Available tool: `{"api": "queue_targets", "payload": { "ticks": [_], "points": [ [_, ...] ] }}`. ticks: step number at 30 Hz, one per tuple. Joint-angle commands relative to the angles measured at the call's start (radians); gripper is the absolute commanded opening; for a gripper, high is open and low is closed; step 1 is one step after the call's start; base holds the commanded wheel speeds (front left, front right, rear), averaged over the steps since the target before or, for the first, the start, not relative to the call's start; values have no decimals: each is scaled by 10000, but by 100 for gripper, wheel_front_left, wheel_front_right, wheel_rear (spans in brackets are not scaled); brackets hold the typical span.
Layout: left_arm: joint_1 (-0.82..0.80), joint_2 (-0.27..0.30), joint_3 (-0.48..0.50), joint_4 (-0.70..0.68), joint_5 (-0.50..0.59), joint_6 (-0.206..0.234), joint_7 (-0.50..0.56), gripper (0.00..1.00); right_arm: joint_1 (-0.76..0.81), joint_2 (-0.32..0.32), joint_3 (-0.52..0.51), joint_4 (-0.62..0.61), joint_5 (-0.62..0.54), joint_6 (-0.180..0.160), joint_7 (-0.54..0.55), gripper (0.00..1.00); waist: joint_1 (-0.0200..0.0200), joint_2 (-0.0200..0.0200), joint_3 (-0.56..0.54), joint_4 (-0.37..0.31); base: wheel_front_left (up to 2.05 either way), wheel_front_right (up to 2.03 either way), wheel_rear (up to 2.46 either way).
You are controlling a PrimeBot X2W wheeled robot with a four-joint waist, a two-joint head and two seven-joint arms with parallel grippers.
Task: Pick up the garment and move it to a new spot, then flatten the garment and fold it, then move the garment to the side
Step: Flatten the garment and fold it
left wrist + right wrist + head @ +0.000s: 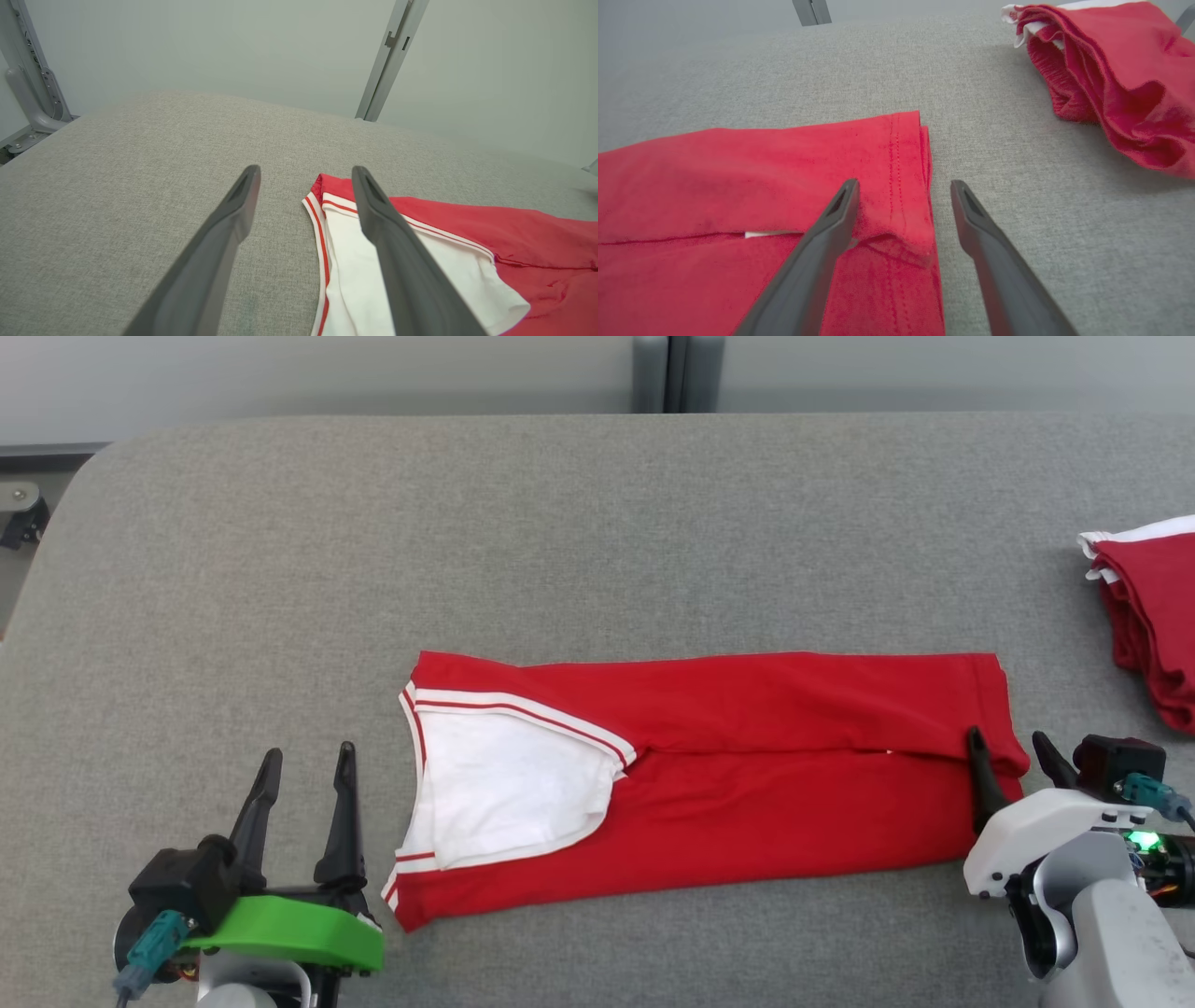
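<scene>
The garment (747, 765) is a red shirt with a white, red-striped collar, folded into a long band across the grey table (560, 523). Its collar end (345, 242) points left and its hem end (906, 158) right. My left gripper (306, 761) stands open just left of the collar end, nothing between its fingers. At the hem end my right gripper (1008, 747) is open too: one finger (831, 224) lies over the red cloth, the other (976, 219) over bare table beside the edge.
A second red garment (1153, 616) lies bunched at the table's right edge, also seen in the right wrist view (1115, 74). Grey metal posts (677, 373) stand behind the table's far edge. Bare table stretches beyond and left of the folded shirt.
</scene>
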Motion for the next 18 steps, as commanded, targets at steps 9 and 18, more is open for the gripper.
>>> {"api": "queue_targets", "payload": {
  "ticks": [9,18],
  "points": [
    [249,-618,741,527,627,-511,-28,100,-283,-6,-10,1521,-85,-13,-798,100,0,0,-100,-106,0,0,0],
    [272,-981,1179,794,936,-889,-28,100,-764,3,428,2679,-144,-13,-1135,0,0,0,-125,-209,0,0,0]
  ]
}}
